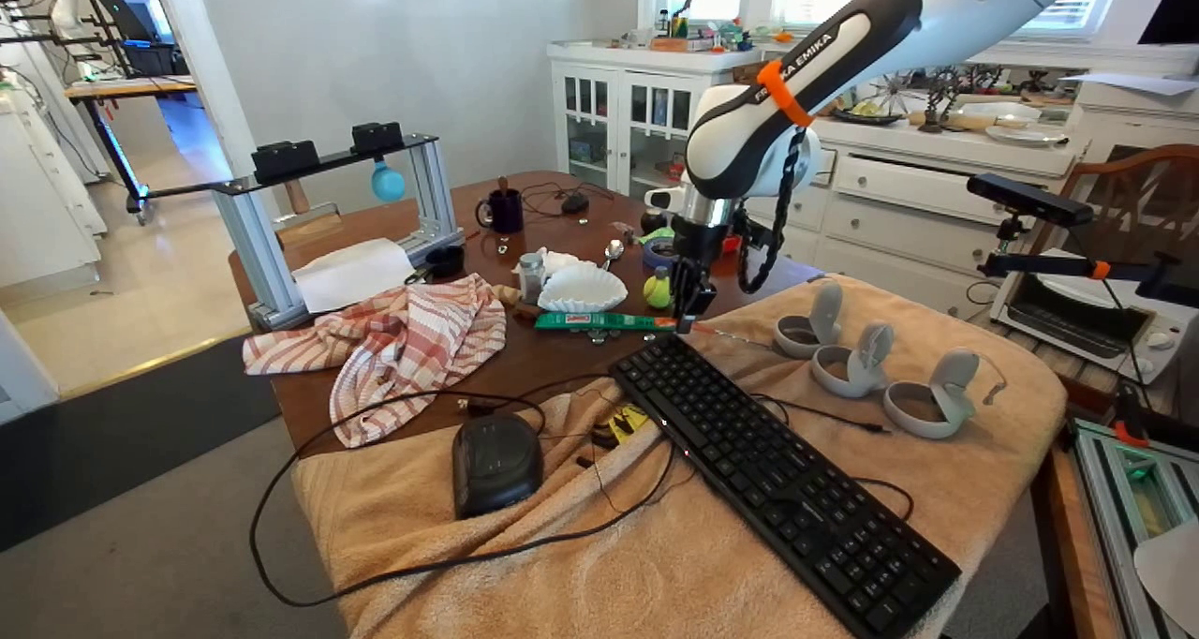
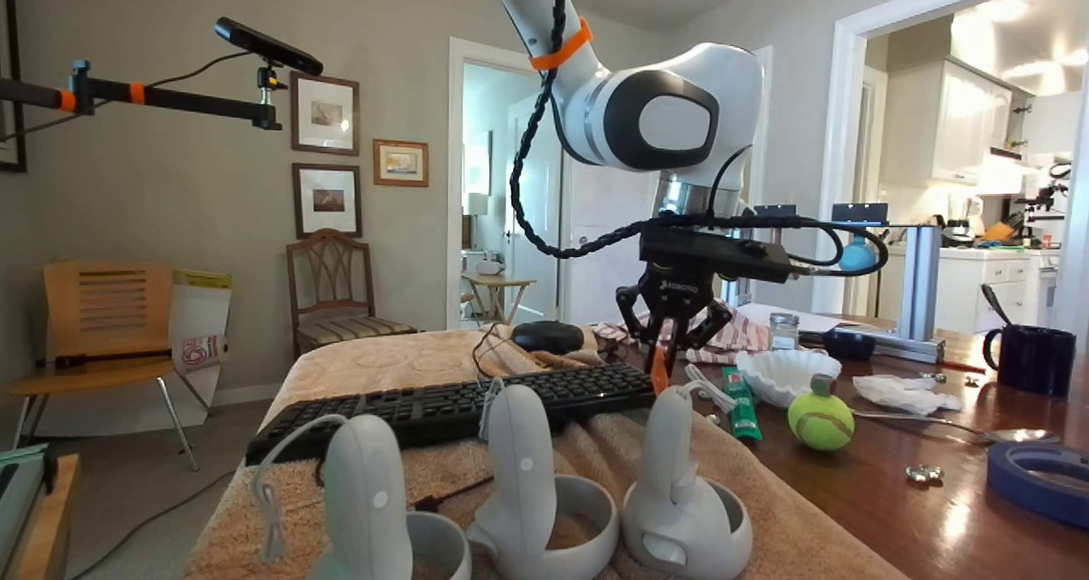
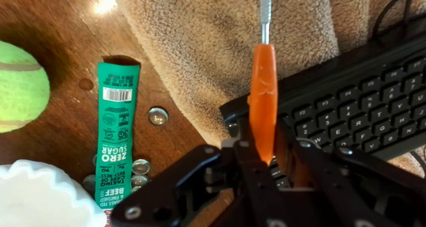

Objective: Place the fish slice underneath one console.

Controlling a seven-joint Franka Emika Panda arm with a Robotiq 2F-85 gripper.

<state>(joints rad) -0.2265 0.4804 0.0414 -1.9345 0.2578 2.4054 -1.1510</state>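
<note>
My gripper (image 3: 264, 133) is shut on the orange-handled tool (image 3: 264, 87), one finger on each side of the handle. Its thin metal shaft points away from the fingers and leaves the top of the wrist view. I cannot tell whether it is a fish slice. The orange handle also shows at the fingertips in both exterior views (image 1: 663, 322) (image 2: 660, 369). The gripper is just over the far end of the keyboard; contact with it is hidden. Three white game controllers (image 1: 826, 316) (image 1: 876, 344) (image 1: 957, 372) stand in a row on the towel.
A black keyboard (image 1: 777, 489) and a black mouse-like object (image 1: 496, 470) with cables lie on the tan towel (image 1: 599, 583). Beside the gripper are a green packet (image 3: 116, 130), glass beads, a tennis ball (image 3: 20, 87) and a white fluted dish (image 3: 43, 197). A metal frame (image 1: 253, 255) stands behind.
</note>
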